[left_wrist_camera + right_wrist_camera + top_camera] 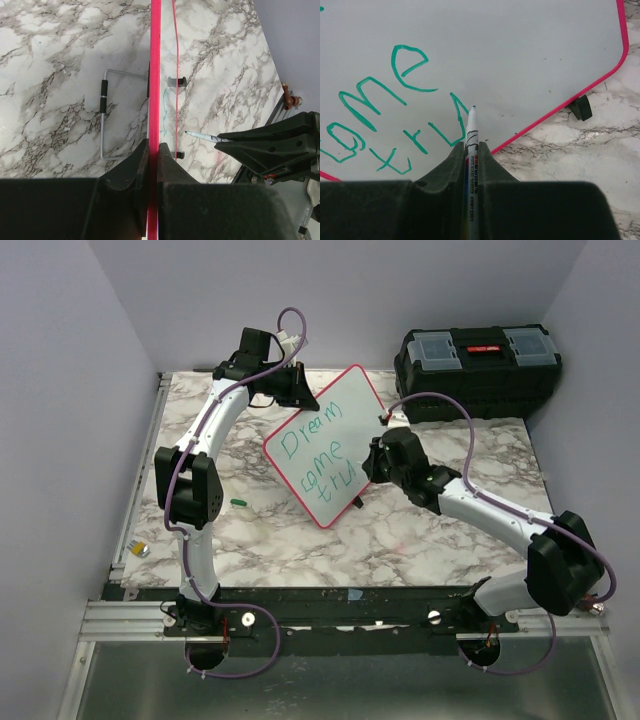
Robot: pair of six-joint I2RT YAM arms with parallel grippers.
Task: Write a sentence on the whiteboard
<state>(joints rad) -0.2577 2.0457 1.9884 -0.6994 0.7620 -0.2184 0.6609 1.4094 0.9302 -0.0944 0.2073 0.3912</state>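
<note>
Top external view: at the table's (300, 550) left rim lies a small yellow-and-silver object (141, 549). A green cap (238, 502) sits on the marble beside the left arm, with bare marble around both.

The left arm reaches far and bends inward over the back of the table. The left gripper (298, 390) is pinched on the upper left edge of the whiteboard (355, 405). In the left wrist view its fingers (132, 165) press together on the red-pink rim, seen edge-on, with a wire stand (103, 115) on the back side.

The whiteboard stands tilted at the table's middle, turned like a diamond, lowest corner down by the marble. The sentence (318, 455), in green, reads "Dream come tru".

The right arm comes in low from the near right, elbow bent. The right gripper (370, 468) is at the board's lower right edge, clamped on a marker (471, 127) whose tip is just off the board near the "u". A black clip (581, 107) sits at the rim nearby.

Bare marble lies in front of the board. A black toolbox (478, 365) fills the far right corner, near the board's top corner but apart from it.
</note>
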